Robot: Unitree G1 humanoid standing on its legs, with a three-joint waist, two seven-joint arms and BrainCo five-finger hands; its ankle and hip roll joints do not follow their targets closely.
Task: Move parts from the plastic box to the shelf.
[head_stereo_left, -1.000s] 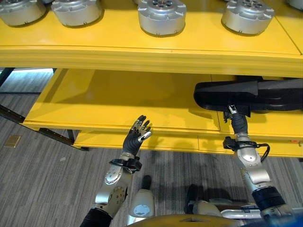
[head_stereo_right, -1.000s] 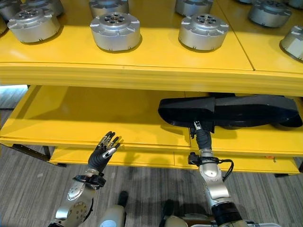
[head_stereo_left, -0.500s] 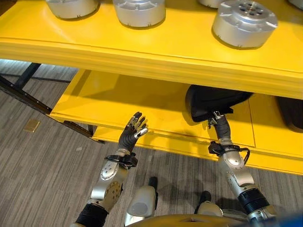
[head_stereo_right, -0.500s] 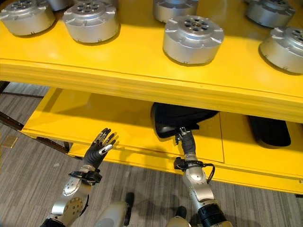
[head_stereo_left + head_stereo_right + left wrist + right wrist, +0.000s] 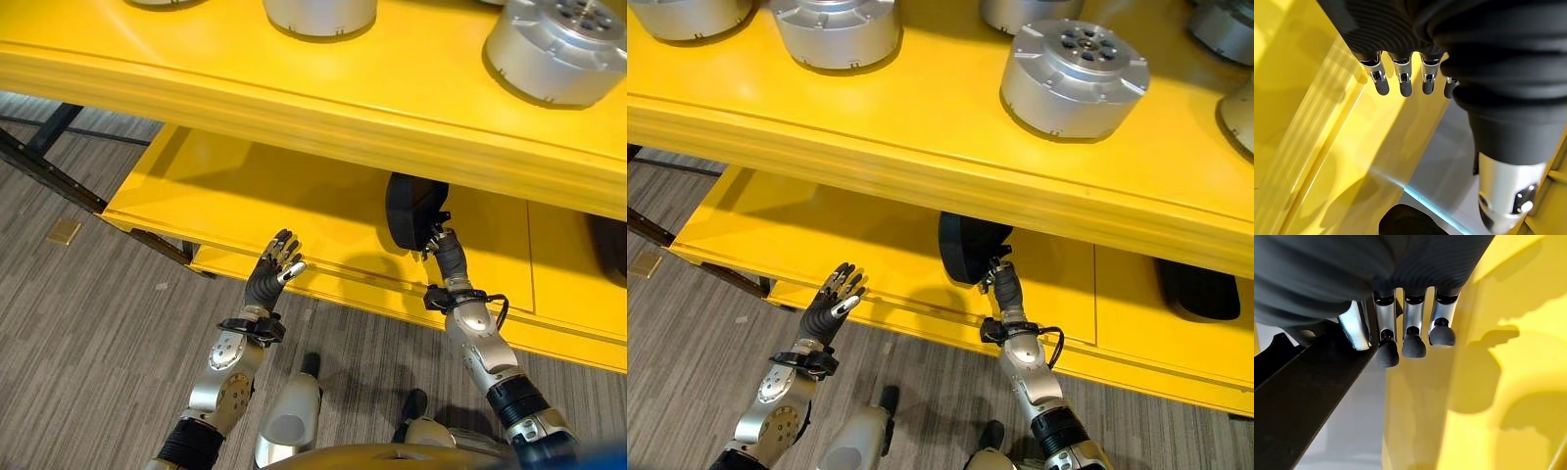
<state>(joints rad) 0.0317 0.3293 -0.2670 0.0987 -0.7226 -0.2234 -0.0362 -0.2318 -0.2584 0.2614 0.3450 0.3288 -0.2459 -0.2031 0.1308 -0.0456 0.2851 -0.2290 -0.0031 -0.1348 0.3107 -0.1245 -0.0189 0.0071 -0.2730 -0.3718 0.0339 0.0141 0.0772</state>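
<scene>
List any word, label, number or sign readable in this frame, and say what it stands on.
None can be read.
The yellow shelf, the silver round parts on its upper level and the black part on the lower level by the right hand carry no legible print.
The open left hand bears no marking either.

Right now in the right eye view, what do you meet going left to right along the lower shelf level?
Left robot hand → black part → right robot hand → second black part at the far right.
</scene>
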